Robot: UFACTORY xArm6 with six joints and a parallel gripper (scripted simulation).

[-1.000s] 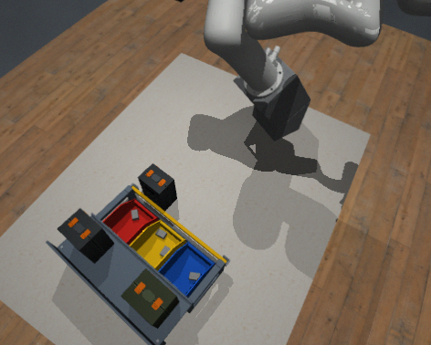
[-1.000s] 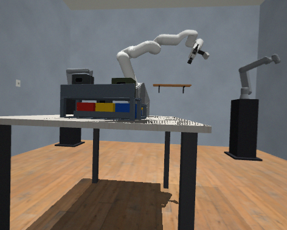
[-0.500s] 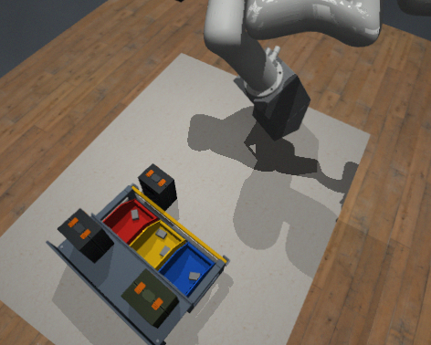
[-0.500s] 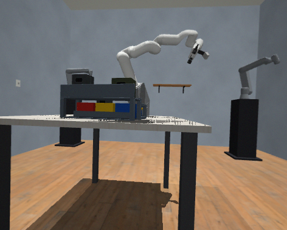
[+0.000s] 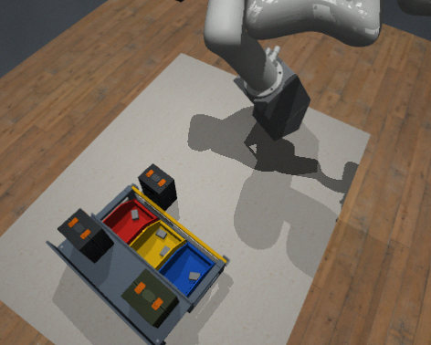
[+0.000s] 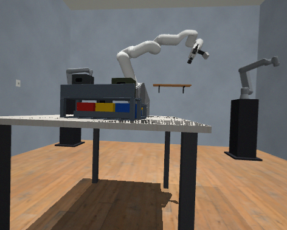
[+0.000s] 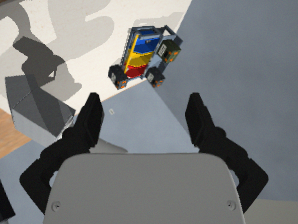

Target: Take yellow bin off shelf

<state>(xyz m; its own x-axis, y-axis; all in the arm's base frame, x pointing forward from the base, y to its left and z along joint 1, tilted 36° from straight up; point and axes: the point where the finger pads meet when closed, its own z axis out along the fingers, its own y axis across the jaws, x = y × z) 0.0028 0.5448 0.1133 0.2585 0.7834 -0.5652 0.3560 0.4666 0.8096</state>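
Pincer (image 6: 193,58) (image 7: 144,103) spread, upper right of exterior frame; pale table top (image 5: 204,192) (image 6: 185,124) (image 7: 95,30) below; blue-grey walls (image 6: 218,36) stood behind; plank floor (image 6: 136,164) lay at bottom.

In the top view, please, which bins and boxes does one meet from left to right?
Black box with orange latches → red bin → yellow bin → blue bin. The green box and second black box overlap these, so I omit them.
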